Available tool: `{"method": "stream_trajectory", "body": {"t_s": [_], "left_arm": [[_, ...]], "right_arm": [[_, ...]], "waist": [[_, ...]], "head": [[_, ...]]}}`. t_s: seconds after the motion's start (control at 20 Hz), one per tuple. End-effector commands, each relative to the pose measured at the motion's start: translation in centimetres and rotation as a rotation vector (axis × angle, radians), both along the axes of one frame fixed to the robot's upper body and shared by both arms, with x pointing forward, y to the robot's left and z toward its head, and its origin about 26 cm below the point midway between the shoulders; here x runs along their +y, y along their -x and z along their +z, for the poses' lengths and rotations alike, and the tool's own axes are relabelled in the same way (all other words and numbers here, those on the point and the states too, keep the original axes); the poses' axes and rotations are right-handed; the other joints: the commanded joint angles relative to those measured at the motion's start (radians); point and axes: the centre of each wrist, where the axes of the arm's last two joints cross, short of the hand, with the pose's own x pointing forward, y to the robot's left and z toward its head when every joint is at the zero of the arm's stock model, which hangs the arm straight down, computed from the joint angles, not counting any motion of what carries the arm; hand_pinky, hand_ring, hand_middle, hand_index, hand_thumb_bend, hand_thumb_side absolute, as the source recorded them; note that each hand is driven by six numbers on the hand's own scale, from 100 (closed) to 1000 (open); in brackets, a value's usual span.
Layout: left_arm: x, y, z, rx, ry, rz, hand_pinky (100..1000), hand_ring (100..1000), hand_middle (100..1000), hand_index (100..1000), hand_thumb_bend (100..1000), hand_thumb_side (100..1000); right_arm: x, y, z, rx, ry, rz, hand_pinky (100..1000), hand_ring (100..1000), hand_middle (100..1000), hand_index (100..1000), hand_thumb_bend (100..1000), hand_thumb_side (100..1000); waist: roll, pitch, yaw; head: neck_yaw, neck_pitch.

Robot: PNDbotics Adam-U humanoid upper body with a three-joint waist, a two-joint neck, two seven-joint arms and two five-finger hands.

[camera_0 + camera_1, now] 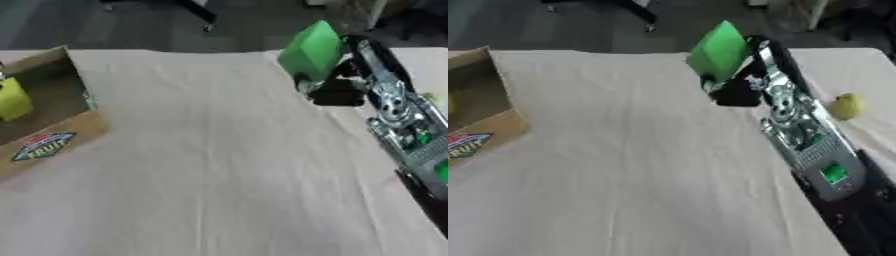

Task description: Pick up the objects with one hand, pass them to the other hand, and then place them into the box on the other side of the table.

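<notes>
My right hand (337,90) is raised over the table's right side, fingers curled round a bright green block-shaped object (311,50) that sticks up above it. The right forearm (798,125) runs down toward the lower right. A cardboard box (61,132) with a "FRUIT" label stands at the left edge; a yellow object (13,100) lies inside it. A yellow-green pear-like fruit (846,106) rests on the table at the right, beyond the forearm. Only a bit of my left hand shows, at the left edge of the left eye view.
The table is covered with a pale beige cloth (210,165). Dark floor and furniture legs (197,12) lie beyond the far edge.
</notes>
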Motion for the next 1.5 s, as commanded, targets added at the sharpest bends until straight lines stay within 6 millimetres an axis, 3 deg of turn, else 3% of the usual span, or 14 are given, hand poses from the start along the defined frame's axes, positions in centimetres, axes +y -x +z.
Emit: {"method": "stream_trajectory", "body": {"t_s": [0.05,0.6,1.0,1.5], "left_arm": [[0.3,0.3,1.8,-0.041,-0.039,0.001,606,745,680,823,100,682],[-0.5,0.3,2.2,-0.046,-0.051,-0.035,607,746,681,823,100,675],[-1.7,0.5,3.2,-0.055,-0.080,-0.096,611,748,682,823,100,659],[-3.5,0.9,4.4,-0.046,-0.124,-0.195,616,749,684,823,100,647]], "right_arm": [[0.7,0.9,0.7,-0.044,-0.042,-0.045,824,593,500,544,100,100],[2.5,0.3,-1.4,-0.030,-0.099,0.083,839,600,504,550,100,104],[3.8,-0.9,-3.2,-0.075,-0.193,0.144,838,594,501,548,100,110],[4.8,-0.8,-3.6,-0.158,-0.234,0.264,837,593,499,547,100,104]], "waist": [[0.003,-0.024,0.002],[0.003,-0.021,0.010],[0.008,-0.019,0.019],[0.009,-0.019,0.026]], "head": [[0.007,-0.007],[0.002,0.017],[-0.001,0.017],[-0.003,0.025]]}}
